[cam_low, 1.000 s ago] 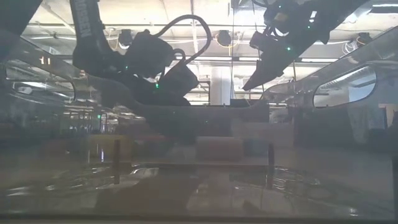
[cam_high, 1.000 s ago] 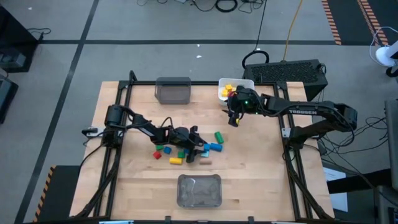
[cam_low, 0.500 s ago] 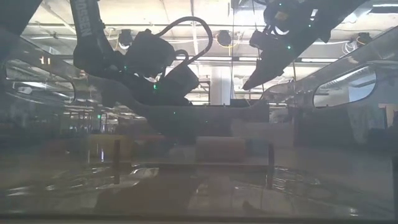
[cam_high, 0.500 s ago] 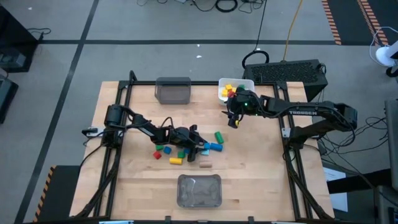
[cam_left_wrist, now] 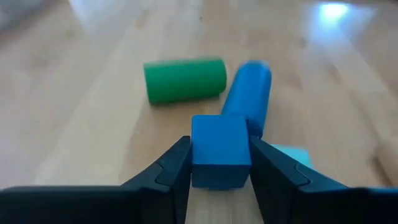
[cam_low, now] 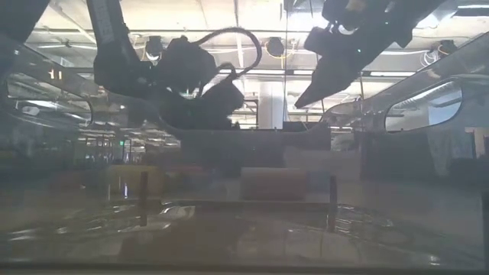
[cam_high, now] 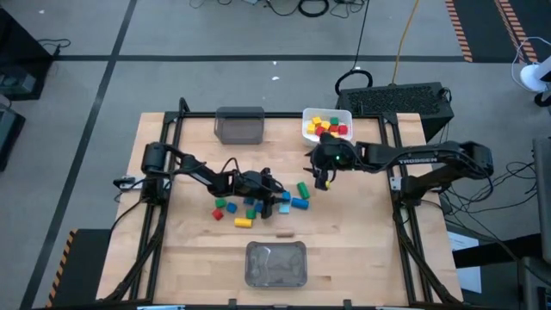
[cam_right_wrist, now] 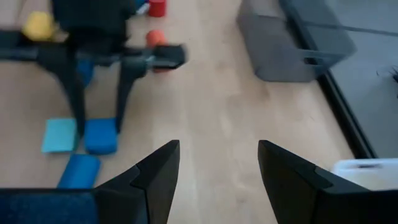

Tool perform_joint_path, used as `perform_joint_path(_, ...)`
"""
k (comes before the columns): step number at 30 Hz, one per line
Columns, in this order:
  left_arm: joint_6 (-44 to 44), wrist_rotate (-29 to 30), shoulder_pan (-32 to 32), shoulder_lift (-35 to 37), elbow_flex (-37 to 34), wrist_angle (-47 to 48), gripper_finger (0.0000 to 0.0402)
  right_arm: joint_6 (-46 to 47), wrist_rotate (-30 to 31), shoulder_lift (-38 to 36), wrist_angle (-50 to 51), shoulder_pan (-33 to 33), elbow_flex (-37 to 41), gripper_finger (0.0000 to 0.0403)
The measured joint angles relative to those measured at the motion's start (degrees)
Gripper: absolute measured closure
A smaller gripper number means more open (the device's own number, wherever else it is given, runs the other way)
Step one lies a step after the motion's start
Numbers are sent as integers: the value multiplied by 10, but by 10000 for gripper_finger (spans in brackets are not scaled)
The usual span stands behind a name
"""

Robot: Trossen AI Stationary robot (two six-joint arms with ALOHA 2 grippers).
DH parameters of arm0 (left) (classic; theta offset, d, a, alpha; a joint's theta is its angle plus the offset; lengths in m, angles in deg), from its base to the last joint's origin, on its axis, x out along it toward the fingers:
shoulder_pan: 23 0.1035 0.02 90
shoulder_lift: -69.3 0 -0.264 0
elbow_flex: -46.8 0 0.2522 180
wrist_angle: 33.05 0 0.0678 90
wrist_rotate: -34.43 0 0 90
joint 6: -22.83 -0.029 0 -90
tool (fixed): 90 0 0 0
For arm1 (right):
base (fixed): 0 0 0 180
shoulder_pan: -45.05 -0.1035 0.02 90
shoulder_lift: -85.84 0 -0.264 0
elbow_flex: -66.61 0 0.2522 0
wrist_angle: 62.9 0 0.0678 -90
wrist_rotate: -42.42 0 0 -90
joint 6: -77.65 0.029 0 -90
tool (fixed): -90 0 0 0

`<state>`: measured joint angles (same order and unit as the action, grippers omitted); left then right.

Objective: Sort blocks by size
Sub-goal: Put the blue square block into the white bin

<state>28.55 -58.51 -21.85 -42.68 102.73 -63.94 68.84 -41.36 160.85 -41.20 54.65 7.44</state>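
The left tool [cam_left_wrist: 219, 163] had just closed onto a blue cube [cam_left_wrist: 220, 151] in the pile; the right tool [cam_right_wrist: 217, 165], fingers apart and empty, had left the white bin [cam_high: 328, 114].

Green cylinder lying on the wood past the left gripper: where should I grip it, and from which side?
Grip the green cylinder around its middle, fingers on the two long curved sides, coming straight down. It lies flat with its near side clear, but one end almost meets the blue cylinder, so probably avoid an end-on approach.
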Motion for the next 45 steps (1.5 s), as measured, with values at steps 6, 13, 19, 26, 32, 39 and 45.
perform_joint_path(6,36,-6,10,53,0,10,266,-72,-1,40,-24,-40,0,200)
perform_joint_path(13,115,-41,36,96,0,7,266,-192,47,76,-72,-87,0,200)
perform_joint_path(19,185,-59,65,100,0,9,266,-272,146,86,-101,-121,0,192)
perform_joint_path(26,210,-72,84,100,0,-5,266,-279,143,86,-100,-133,0,174)
perform_joint_path(32,225,-79,86,100,1,-17,266,-283,143,86,-104,-133,0,172)
perform_joint_path(39,248,-97,85,100,1,-17,266,-307,130,112,-152,-135,0,178)
perform_joint_path(45,270,-120,85,100,1,-25,266,-317,151,132,-177,-135,0,198)
